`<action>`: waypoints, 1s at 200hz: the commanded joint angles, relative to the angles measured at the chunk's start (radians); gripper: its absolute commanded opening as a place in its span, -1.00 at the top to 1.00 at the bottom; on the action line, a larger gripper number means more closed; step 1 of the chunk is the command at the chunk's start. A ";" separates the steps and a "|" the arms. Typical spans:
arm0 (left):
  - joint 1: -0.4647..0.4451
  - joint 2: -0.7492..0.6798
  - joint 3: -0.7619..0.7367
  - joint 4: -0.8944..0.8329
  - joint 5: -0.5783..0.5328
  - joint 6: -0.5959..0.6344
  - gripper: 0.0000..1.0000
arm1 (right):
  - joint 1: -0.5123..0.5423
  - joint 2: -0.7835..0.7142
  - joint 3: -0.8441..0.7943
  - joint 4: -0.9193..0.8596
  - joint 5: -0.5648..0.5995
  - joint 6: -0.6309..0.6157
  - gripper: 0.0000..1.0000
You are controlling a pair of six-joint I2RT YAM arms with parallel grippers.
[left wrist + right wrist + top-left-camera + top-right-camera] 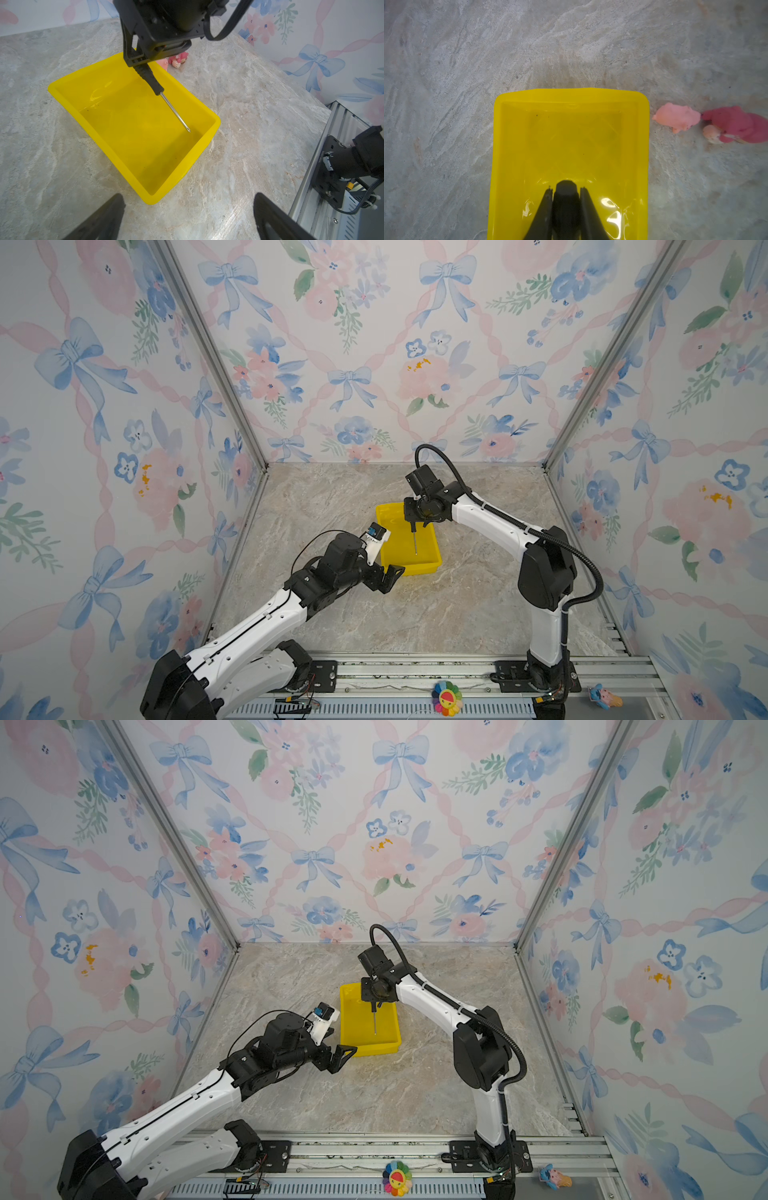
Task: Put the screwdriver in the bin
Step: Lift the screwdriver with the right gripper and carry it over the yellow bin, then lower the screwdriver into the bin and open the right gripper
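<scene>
In a top view the left end effector (392,574) sat just left of the frame's middle, spread wide and holding nothing. It was near the lower left corner of the bin (415,567), and the left wrist view showed a gap between them. The yellow bin stood on the counter (415,614) at the middle of the frame, with nothing lying in it. Over it hung the screwdriver (415,541), tip down inside the walls. Whether the tip touched the bin's floor could not be told. Above it the right end effector (417,526) pinched the black handle tight.

The screwdriver looked light, thin and stiff. Its shiny shaft would likely be slippery, so the ribbed handle was the best place to hold. The bin looked light too and might slide if bumped. Its walls were low and it had plenty of room inside. At the right of the right wrist view, two pink toys (677,118) lay just outside the bin.
</scene>
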 commanded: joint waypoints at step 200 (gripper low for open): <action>0.126 0.073 0.004 0.053 0.065 -0.025 -0.95 | -0.029 0.284 0.104 -0.013 -0.050 0.050 0.95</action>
